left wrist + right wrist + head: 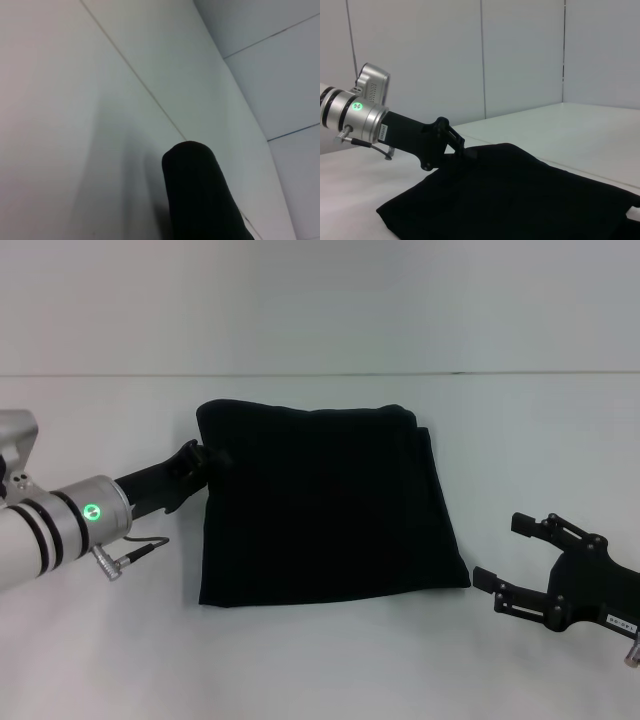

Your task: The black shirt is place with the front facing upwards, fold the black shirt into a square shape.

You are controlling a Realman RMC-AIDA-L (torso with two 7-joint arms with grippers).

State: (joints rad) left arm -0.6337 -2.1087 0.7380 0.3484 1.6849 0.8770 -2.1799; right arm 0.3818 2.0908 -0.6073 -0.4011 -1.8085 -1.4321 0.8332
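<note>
The black shirt [325, 505] lies folded into a rough square in the middle of the white table [320, 660]; no lettering shows. My left gripper [207, 466] is at the shirt's left edge near its far corner, shut on the cloth there. From the right wrist view, that gripper [462, 149] bites the shirt's [520, 195] edge. In the left wrist view a dark rounded fold of cloth [197, 195] rises close to the camera. My right gripper [505, 552] hovers open off the shirt's near right corner, apart from it and holding nothing.
Bare white table surrounds the shirt on all sides. A white wall [320, 300] rises behind the table's far edge. A short cable with a plug [125, 557] hangs from my left wrist just above the table.
</note>
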